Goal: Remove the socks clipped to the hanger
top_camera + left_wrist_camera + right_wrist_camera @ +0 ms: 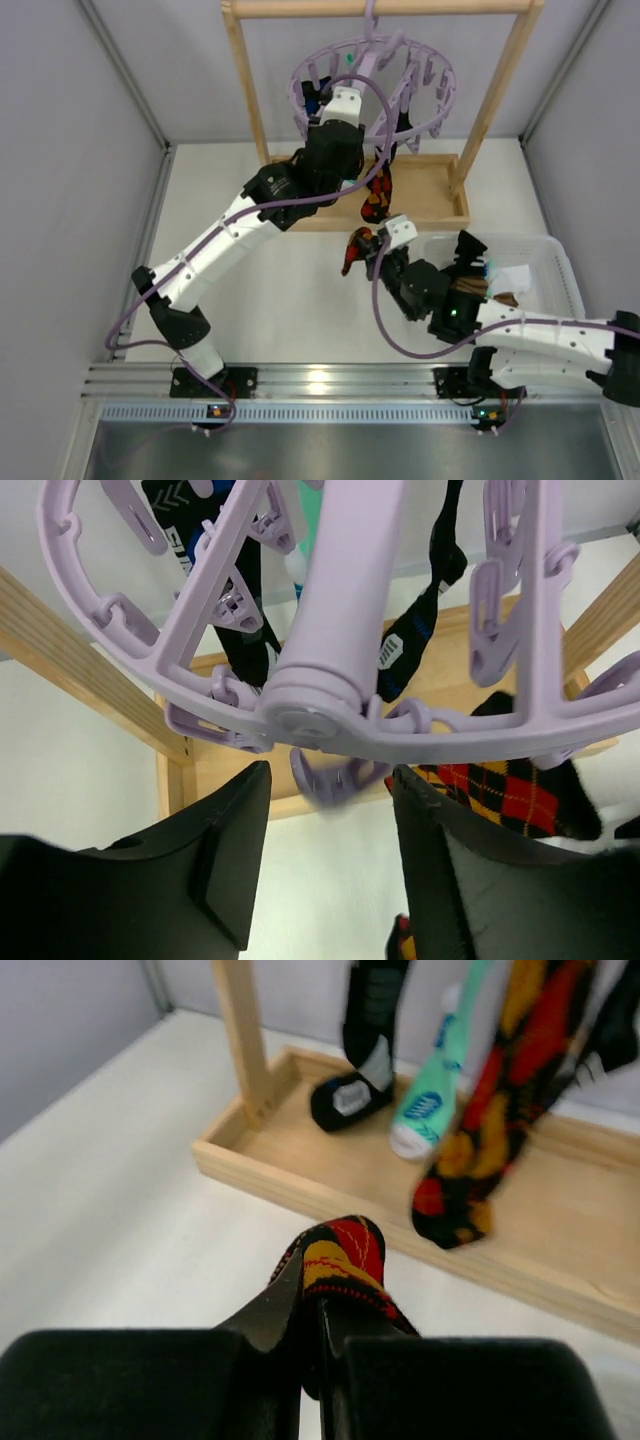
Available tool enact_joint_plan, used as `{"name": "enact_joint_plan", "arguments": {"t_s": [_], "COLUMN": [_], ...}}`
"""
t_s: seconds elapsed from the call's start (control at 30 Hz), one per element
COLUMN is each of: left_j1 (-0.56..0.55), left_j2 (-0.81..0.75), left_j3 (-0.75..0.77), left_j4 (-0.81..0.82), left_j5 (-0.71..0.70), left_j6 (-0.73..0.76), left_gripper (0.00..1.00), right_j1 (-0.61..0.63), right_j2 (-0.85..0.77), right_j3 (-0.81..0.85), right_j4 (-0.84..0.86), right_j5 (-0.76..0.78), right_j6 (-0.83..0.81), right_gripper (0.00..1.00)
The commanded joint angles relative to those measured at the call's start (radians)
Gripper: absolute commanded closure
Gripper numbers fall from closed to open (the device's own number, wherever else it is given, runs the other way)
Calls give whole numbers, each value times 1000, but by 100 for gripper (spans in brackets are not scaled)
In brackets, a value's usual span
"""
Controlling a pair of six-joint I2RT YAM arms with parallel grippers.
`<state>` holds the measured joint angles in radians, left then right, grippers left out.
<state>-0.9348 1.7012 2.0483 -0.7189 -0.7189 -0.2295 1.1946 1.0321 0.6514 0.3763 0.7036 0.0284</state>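
Observation:
The lavender hanger (375,85) hangs from the wooden rack's top bar. My left gripper (347,92) is raised just under its ring and hub (330,610). It is open (330,820), with a lavender clip peg (335,778) beyond the gap. Black socks with teal and white patches (415,640) and one argyle sock (500,790) hang from the clips. My right gripper (315,1295) is shut on the other red-orange-black argyle sock (345,1250) (352,252) and holds it low in front of the rack. A black sock (365,1050), a teal-white sock (430,1100) and the hanging argyle sock (490,1120) dangle over the rack's base.
The wooden rack has two uprights (245,85) and a shallow tray base (300,1175). A white bin (560,265) at the right holds a brown sock and other fabric. Grey walls close in the left and right sides.

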Motion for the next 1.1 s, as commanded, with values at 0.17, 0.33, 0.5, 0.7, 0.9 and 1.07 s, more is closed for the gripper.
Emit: {"name": "enact_joint_plan", "arguments": {"t_s": [0.17,0.33,0.5,0.7,0.9,1.07], "left_j1": [5,5,5,5,5,5], "left_j2": [-153,-282,-448,-593,-695,-736], "left_j3": [-137,-325,-482,-588,-628,-651], "left_j4": [-4,-4,-4,-4,-4,-4], "left_j5": [130,134,124,128,162,173], "left_j6": [-28,-85,-152,-169,-166,-169], "left_gripper": [2,2,2,2,2,2], "right_j1": [-322,-525,-722,-889,-1001,-1128], "right_j2": [-152,-167,-187,-264,-260,-253], "right_j3": [279,413,445,430,458,416], "right_j4": [-911,-1203,-1246,-1235,-1277,-1257], "right_j5": [69,130,82,13,45,21], "right_j6": [267,318,337,367,364,352], "right_gripper": [100,100,100,100,100,100]}}
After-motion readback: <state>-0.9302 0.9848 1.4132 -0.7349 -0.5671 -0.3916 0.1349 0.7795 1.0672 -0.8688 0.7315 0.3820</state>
